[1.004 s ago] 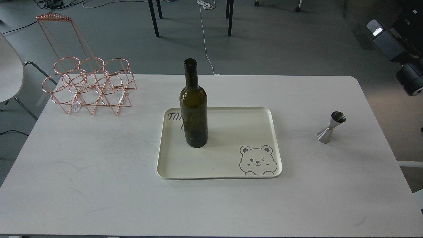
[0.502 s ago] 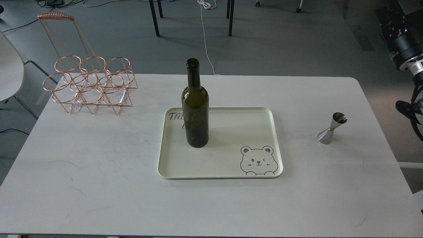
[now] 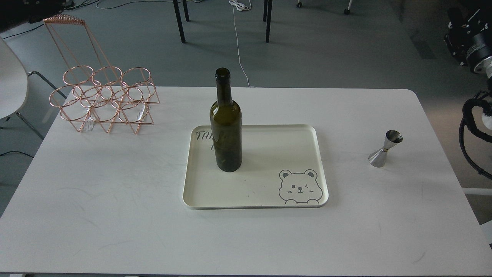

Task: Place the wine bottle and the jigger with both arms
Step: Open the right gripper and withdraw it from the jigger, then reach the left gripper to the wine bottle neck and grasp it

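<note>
A dark green wine bottle (image 3: 226, 127) stands upright on the left part of a cream tray (image 3: 300, 146) with a bear drawing, in the middle of the white table. A small steel jigger (image 3: 385, 148) stands upright on the table to the right of the tray. A dark part of my right arm (image 3: 471, 42) with a black cable (image 3: 467, 127) shows at the right edge, well away from the jigger; its gripper is out of view. A dark shape (image 3: 23, 7) sits in the top left corner; no left gripper shows.
A copper wire bottle rack (image 3: 102, 100) with a tall handle stands at the table's back left. A white chair (image 3: 9, 84) is beyond the left edge. Black table legs (image 3: 178, 21) and cables lie on the floor behind.
The right arm at the right edge has shifted upward and outward; its cable loop now hangs at the edge. A dark shape has appeared in the top left corner. Bottle and jigger have not moved.
</note>
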Controlling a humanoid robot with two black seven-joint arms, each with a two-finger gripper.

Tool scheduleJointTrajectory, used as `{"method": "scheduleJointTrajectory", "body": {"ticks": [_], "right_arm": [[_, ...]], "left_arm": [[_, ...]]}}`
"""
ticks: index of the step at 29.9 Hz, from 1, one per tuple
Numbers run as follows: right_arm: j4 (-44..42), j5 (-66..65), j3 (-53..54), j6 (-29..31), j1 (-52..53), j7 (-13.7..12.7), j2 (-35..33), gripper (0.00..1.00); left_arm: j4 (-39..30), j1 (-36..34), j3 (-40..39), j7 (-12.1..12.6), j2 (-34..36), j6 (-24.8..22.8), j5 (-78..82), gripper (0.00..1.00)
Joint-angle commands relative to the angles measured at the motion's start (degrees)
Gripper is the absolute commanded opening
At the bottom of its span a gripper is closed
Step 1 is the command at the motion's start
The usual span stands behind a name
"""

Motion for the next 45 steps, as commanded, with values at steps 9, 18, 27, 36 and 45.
{"method": "scheduleJointTrajectory", "body": {"ticks": [9,18,27,36,45], "right_arm": [[-14.25,7.05,1.12,14.01,3.01,-1.83,2.67,0.98],[-14.25,7.05,0.85,14.01,3.97,-1.83,2.75,0.98],[-14.25,7.05,0.94,14.01,4.24,-1.83,2.05,0.98],[-14.34,7.05,0.77,14.01,4.06,-1.83,1.79,0.98],[-14.25,7.05,0.77,14.01,3.98,-1.83,1.79,0.98]], "left_arm": [[-16.22,0.13,9.44,0.02,4.16,6.03,13.94,0.94],[-16.22,1.18,12.07,0.02,-4.28,10.60,35.30,0.94],[-14.55,3.02,17.95,0.11,-10.26,17.53,43.84,0.90],[-13.67,3.73,19.28,0.63,-13.95,20.36,44.28,0.87],[-8.57,3.82,18.84,0.81,-17.65,20.54,44.54,0.87]]}}
